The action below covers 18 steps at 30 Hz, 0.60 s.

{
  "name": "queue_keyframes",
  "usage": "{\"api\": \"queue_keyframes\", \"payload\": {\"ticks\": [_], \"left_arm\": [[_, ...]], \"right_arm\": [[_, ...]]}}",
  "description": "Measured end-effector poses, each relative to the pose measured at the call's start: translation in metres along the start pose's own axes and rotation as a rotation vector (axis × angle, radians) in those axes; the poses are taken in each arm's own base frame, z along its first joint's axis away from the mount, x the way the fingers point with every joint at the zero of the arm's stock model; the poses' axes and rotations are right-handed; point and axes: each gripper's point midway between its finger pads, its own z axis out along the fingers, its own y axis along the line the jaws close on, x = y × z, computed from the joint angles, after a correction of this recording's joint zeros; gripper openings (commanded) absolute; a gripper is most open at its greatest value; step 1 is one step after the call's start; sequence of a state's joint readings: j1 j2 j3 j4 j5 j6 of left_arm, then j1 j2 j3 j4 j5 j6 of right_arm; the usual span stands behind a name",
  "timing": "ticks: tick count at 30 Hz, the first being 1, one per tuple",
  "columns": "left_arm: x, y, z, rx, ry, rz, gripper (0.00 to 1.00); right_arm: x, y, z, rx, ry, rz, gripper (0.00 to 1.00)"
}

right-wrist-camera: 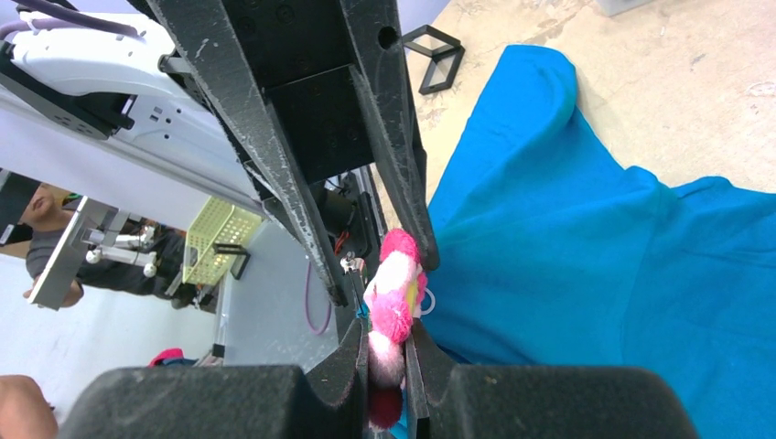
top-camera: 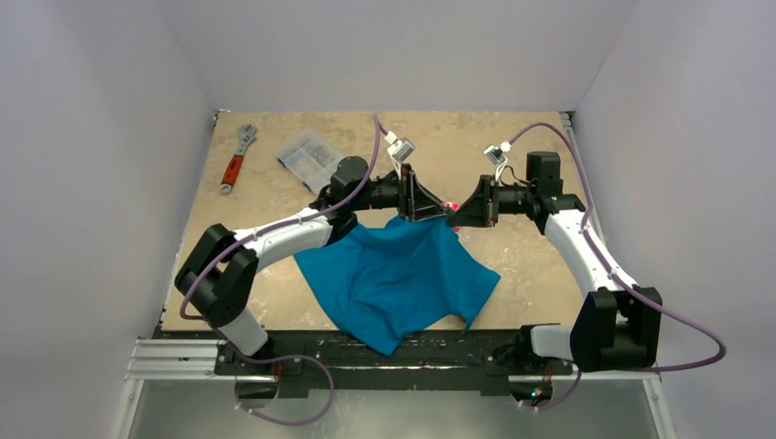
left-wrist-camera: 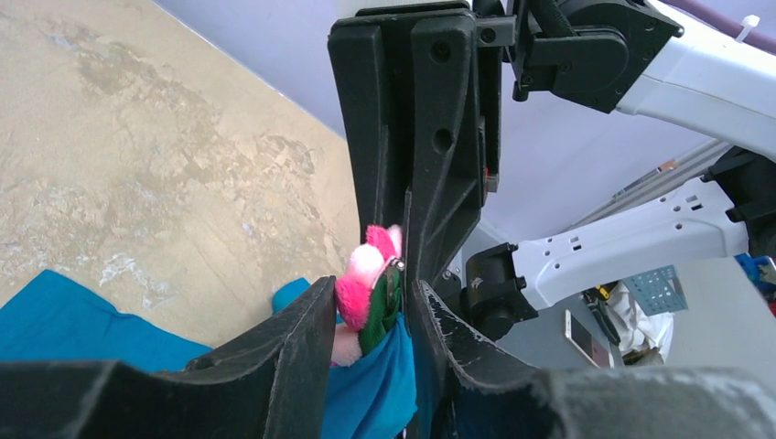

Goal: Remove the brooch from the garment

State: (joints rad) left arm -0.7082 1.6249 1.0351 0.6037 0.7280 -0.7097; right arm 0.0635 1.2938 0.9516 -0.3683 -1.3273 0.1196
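Observation:
The brooch [top-camera: 449, 203], fluffy pink petals around a yellow centre with a green back, hangs above the table where the two arms meet. My right gripper [right-wrist-camera: 389, 338] is shut on its lower petals [right-wrist-camera: 395, 283]. My left gripper [left-wrist-camera: 372, 288] faces it tip to tip. Its jaws stand a little apart around the brooch [left-wrist-camera: 361, 283] and a fold of cloth, with one finger touching the petals. The teal garment [top-camera: 393, 279] hangs from this point and drapes down onto the table toward the near edge. In the top view the left gripper [top-camera: 437, 208] and the right gripper [top-camera: 455, 208] almost touch.
A red-handled wrench [top-camera: 236, 160] and a clear plastic box [top-camera: 309, 155] lie at the back left of the tan table [top-camera: 512, 265]. White walls close in the sides and back. The arm bases stand on the rail at the near edge.

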Motion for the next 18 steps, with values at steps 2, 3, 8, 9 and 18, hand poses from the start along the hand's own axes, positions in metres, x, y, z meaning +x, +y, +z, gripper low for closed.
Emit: {"api": "queue_keyframes", "payload": {"ticks": [2,3,8,9,18], "left_arm": [[0.0,0.0028,0.0028,-0.003,0.001,-0.012,0.34],[-0.0001,0.0041,0.0041,-0.004,0.001,-0.016,0.34],[0.0012,0.0049,0.0071,-0.004,0.004,-0.021,0.26],[0.0011,0.0046,0.0075,-0.005,0.003,-0.021,0.24],[-0.0001,0.0055,0.0082,-0.014,-0.004,-0.037,0.11]], "right_arm": [[0.0,0.0,0.0,0.0,0.0,0.0,0.0],[0.0,0.0,0.0,0.0,0.0,0.0,0.0],[-0.0001,-0.0002,0.0,0.001,0.0,-0.001,0.0],[-0.0001,-0.0003,0.0,0.001,0.0,-0.001,0.0],[-0.0004,-0.0009,0.0,0.005,-0.001,-0.003,0.0]]}}
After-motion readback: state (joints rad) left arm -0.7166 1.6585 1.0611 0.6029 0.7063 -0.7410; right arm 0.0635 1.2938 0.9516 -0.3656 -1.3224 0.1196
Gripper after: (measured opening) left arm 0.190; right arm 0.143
